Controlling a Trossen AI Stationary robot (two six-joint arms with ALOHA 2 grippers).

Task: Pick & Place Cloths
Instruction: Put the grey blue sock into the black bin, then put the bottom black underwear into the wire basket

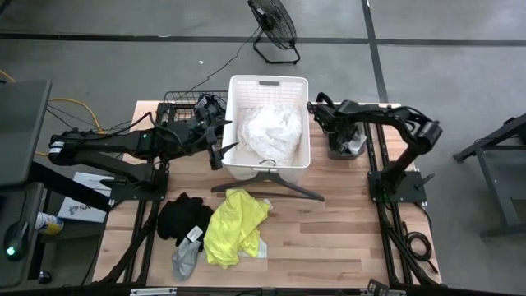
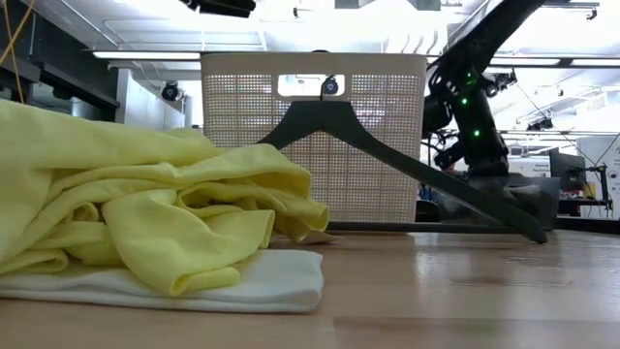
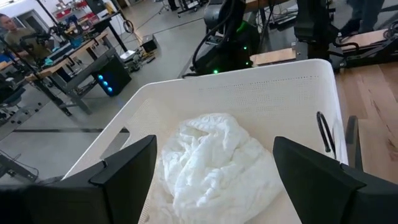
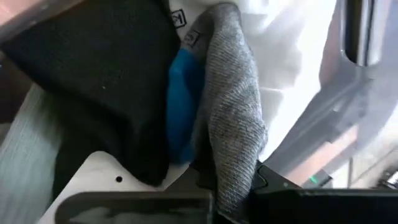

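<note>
White lacy cloth [image 3: 208, 162] lies in basket [image 3: 323, 81] beyond wide-open, empty left gripper [image 3: 214, 180]; right gripper [image 4: 233, 186] pinches grey cloth [image 4: 230, 118].

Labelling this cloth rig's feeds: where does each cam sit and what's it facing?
High: overhead, straight down on the table; both arms show.
Low: tabletop height, looking level past the yellow cloth to the hanger and basket; one arm behind.
Left wrist: over the basket's edge, looking in at the white cloth; open left gripper.
Right wrist: pressed on grey cloth, right gripper shut on it.
Shared: high and left wrist both see the white cloth in the basket.
</note>
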